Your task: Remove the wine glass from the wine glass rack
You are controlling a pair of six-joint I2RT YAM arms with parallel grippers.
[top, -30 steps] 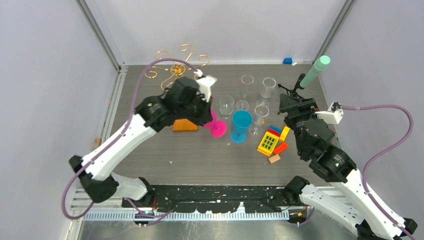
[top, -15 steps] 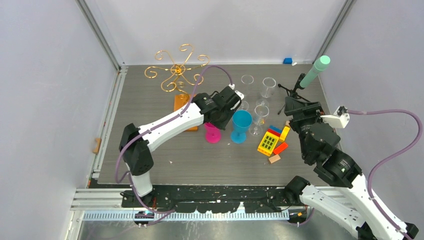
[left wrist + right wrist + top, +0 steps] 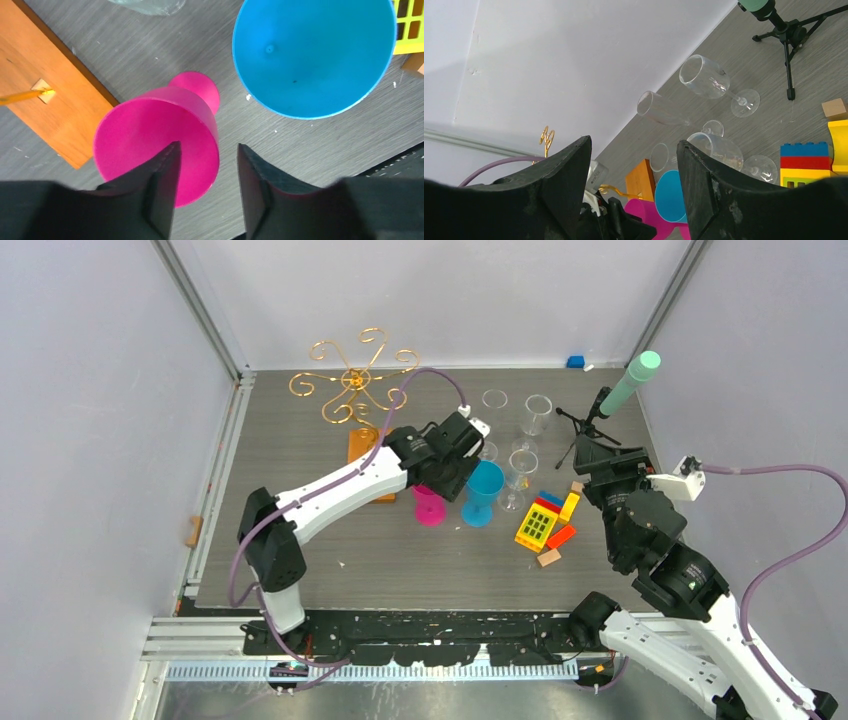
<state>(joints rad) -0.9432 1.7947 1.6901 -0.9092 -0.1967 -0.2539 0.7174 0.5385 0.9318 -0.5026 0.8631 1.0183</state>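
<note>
The left gripper (image 3: 207,150) hangs with its black fingers apart just above the pink plastic wine glass (image 3: 150,140). The glass rests on the grey wood-grain table (image 3: 300,420), off the gold wire wine glass rack (image 3: 355,380), between its orange-brown wooden base (image 3: 45,100) and a blue plastic goblet (image 3: 312,55). The right gripper (image 3: 633,150) is spread wide, holding nothing.

The gold wire rack (image 3: 355,379) with curled scroll arms stands upper left of centre on its orange-brown base. The pink wine glass (image 3: 428,510) stands upright mid-frame, off it.
</note>
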